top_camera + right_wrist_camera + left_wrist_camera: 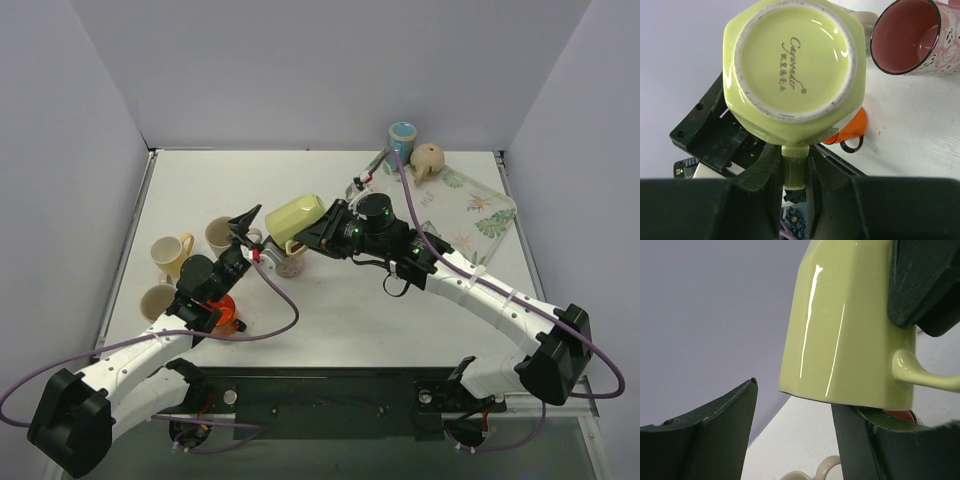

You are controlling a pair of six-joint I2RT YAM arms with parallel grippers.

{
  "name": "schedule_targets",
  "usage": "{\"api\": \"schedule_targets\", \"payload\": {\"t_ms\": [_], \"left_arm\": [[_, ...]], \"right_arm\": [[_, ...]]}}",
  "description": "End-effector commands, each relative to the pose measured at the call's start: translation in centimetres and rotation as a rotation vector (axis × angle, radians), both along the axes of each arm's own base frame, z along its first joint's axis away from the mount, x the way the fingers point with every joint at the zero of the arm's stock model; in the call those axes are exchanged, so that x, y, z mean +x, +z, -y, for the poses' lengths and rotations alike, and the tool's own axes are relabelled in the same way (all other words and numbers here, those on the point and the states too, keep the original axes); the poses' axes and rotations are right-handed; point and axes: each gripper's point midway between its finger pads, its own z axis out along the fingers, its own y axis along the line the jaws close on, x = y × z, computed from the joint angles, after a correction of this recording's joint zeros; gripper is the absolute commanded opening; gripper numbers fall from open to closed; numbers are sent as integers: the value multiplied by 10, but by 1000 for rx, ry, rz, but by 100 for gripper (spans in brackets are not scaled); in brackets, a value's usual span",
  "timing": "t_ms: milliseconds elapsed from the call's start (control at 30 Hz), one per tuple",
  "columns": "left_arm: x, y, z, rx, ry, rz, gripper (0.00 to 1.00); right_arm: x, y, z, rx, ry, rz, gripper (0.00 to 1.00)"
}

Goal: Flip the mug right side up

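A yellow-green mug (293,216) hangs in the air above the table's middle, lying roughly on its side. My right gripper (314,236) is shut on the mug's handle (796,167), and the mug's stamped base (795,60) faces the right wrist camera. My left gripper (254,234) is open and empty just left of the mug. In the left wrist view the mug (845,325) fills the upper right, with its rim close above one of my fingers (855,440). I cannot tell whether they touch.
A pink mug (290,265) stands upright under the held mug. Three cream mugs (172,252) and an orange mug (225,312) sit at the left. A teal cup (402,133), a beige pot (428,158) and a leaf-print mat (470,210) are at the back right.
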Motion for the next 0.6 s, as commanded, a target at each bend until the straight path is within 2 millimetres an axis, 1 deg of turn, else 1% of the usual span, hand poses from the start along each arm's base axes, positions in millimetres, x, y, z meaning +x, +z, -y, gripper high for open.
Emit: {"api": "schedule_targets", "payload": {"t_ms": [0,133,167,233,267,300,333,367,400,433,500,533,567], "left_arm": [[-24,67,12,-132,-109,213,70],[-25,67,14,-112,-114,230,69],[-26,66,16,-107,-123,231,68],[-26,65,16,-104,-126,234,50],[-26,64,17,-100,-127,233,33],[-27,65,17,-100,-130,235,27],[-28,63,17,-98,-131,234,15],[-29,63,17,-97,-134,235,13],[-29,61,16,-89,-133,239,5],[-30,61,16,-89,-130,243,0],[-31,61,13,-94,-122,256,0],[-32,60,12,-89,-119,261,0],[-33,60,12,-86,-120,265,0]], "right_arm": [[-17,21,-35,83,132,38,0],[-23,22,-44,82,159,40,0],[-25,20,-48,80,168,34,0],[-27,18,-51,77,178,29,0],[-27,17,-52,78,180,27,0],[-28,16,-53,77,184,23,0],[-28,15,-52,74,183,25,0],[-27,14,-53,72,181,24,0],[-27,14,-52,70,179,27,0],[-27,15,-52,69,182,30,0],[-27,18,-52,69,183,36,0],[-27,16,-52,62,183,36,0],[-26,19,-50,67,179,42,0]]}}
